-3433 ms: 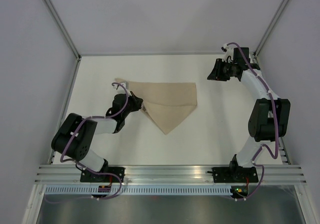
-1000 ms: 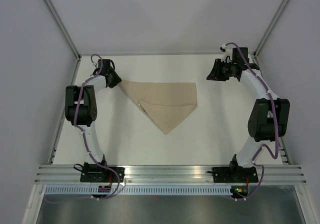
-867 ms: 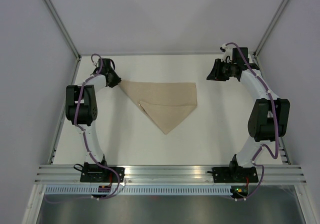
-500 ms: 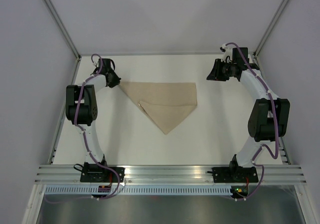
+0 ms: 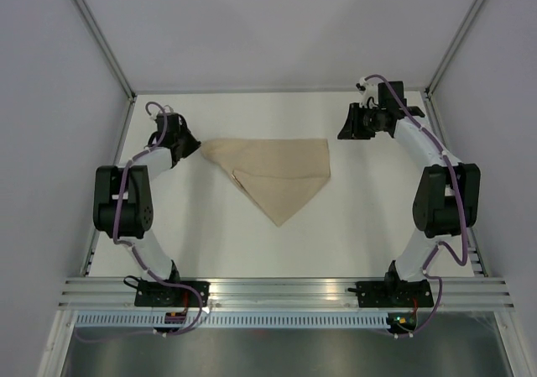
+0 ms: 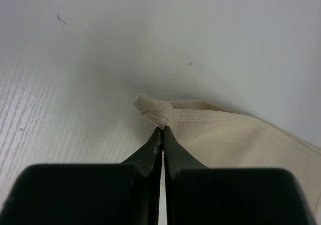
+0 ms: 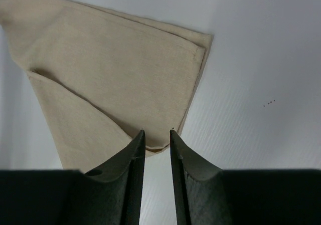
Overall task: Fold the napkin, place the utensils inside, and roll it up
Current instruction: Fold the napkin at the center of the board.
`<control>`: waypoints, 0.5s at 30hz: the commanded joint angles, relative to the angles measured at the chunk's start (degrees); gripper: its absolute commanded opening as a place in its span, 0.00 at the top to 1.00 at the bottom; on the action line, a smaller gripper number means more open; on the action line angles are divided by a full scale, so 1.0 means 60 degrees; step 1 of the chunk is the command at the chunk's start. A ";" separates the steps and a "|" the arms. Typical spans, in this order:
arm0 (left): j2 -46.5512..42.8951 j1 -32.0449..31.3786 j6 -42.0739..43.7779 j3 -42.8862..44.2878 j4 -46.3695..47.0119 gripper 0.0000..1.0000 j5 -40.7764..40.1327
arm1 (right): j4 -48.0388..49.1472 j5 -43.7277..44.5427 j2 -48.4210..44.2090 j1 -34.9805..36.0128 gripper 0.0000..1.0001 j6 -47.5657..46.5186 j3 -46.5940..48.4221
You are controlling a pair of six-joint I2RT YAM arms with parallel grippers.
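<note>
The tan napkin (image 5: 277, 171) lies folded on the white table as a triangle pointing toward the arms, with a smaller flap over its lower half. My left gripper (image 5: 195, 148) is shut on its far left corner. In the left wrist view the black fingertips (image 6: 163, 128) pinch the small curled corner of the napkin (image 6: 153, 108). My right gripper (image 5: 342, 132) hangs just right of the napkin's upper right corner, open by a narrow gap with nothing in it. In the right wrist view the napkin (image 7: 115, 84) spreads out beyond the right gripper (image 7: 157, 132). The utensils are out of view.
Grey walls with metal posts (image 5: 101, 37) close in the table on the left, back and right. An aluminium rail (image 5: 285, 291) carrying both arm bases runs along the near edge. A few dark specks (image 7: 269, 103) dot the tabletop.
The left gripper has shut on the napkin's left corner and its arm has shifted, bunching that corner slightly. The right gripper has moved a little left toward the napkin.
</note>
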 commanded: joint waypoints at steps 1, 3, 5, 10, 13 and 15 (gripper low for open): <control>-0.1095 -0.0009 0.0574 -0.0561 0.1616 0.98 0.0610 | -0.0248 -0.0009 0.0191 0.0297 0.68 -0.0230 0.0325; -0.1608 -0.0009 0.0663 -0.1102 0.2055 0.98 0.0728 | -0.0322 0.0064 0.0250 0.0472 0.68 -0.0304 0.0369; -0.1901 -0.0009 0.0824 -0.1527 0.2935 0.98 0.1356 | -0.0497 0.0152 0.0323 0.0605 0.68 -0.0450 0.0514; -0.1976 -0.0009 0.1000 -0.2070 0.4544 0.98 0.4045 | -0.0615 0.0430 0.0513 0.1044 0.68 -0.0582 0.0705; -0.1859 -0.0126 0.1015 -0.2480 0.5600 0.98 0.5585 | -0.0630 0.0577 0.0572 0.1249 0.69 -0.0626 0.0808; -0.1771 -0.0359 0.0986 -0.2759 0.6435 0.98 0.6263 | -0.0630 0.0650 0.0645 0.1352 0.69 -0.0655 0.0867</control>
